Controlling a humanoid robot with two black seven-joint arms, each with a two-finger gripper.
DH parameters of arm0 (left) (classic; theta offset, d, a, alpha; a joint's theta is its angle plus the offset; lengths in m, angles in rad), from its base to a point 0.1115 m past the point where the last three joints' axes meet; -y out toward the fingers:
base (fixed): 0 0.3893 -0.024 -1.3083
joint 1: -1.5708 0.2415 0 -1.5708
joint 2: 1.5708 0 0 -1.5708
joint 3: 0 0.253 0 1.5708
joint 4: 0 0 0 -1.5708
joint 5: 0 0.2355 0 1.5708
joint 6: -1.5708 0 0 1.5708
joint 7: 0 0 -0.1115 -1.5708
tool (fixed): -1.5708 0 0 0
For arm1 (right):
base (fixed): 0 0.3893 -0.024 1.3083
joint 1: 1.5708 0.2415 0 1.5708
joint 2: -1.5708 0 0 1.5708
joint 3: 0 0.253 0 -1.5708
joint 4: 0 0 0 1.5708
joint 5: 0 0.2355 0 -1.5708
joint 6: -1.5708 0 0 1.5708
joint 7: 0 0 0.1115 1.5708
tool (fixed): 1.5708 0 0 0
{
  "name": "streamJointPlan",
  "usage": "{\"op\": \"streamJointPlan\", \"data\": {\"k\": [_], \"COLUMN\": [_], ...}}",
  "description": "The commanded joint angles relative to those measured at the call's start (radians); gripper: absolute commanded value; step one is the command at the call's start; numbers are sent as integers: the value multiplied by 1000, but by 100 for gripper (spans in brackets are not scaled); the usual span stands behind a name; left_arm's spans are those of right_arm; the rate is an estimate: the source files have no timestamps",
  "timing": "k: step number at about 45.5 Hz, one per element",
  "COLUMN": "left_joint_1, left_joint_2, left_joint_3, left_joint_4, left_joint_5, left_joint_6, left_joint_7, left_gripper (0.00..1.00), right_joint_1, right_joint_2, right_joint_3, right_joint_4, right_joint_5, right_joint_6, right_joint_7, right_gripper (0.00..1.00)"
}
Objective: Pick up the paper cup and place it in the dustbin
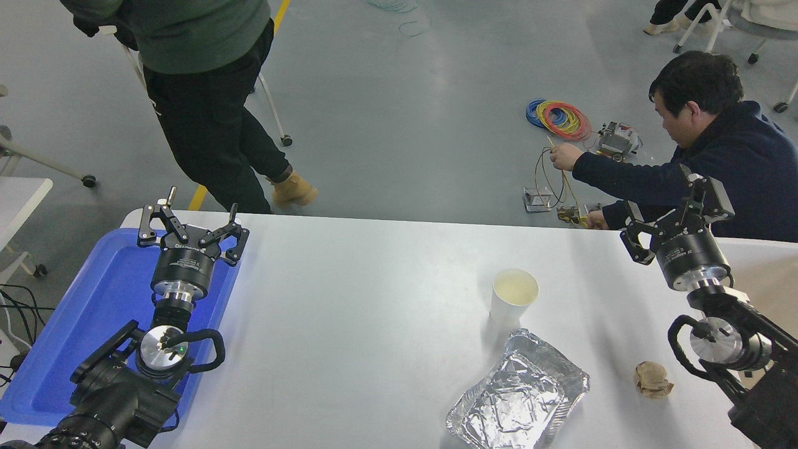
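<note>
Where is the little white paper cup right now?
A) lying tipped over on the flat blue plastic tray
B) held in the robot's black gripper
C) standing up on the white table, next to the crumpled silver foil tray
C: the small white paper cup stands upright on the white table, just behind the crumpled silver foil tray, with neither black gripper touching it.

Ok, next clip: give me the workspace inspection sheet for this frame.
Surface: white table, dry, nothing spilled.
Job's things: paper cup upright, empty, just behind the foil tray; dustbin nothing seen.
Clutter: crumpled foil tray; brown paper ball; blue tray at left.
Grippers: left gripper open above the blue tray; right gripper open, at the far right edge, holding nothing.
Cables: coloured wire coils on the floor.
Surroundings: one person crouching by the wires, another person standing.
</note>
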Motion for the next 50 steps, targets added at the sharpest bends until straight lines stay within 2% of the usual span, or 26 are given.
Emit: {"op": "streamJointPlan", "data": {"k": [1,50], "left_joint_1": [0,0], "left_joint_2": [0,-1], "left_joint_3": [-1,-1], "left_joint_4": [0,0], "left_joint_5": [0,0], "left_joint_6": [0,0], "left_joint_7": [0,1], "left_gripper": [100,100], "right_joint_1": [-1,5], "right_joint_2": [1,-11], "right_joint_3": [-2,3], "right_joint_4": [0,-20], "right_joint_5": [0,0], "right_joint_6": [0,0], "right_joint_7": [0,0], "right_gripper": [100,100]}}
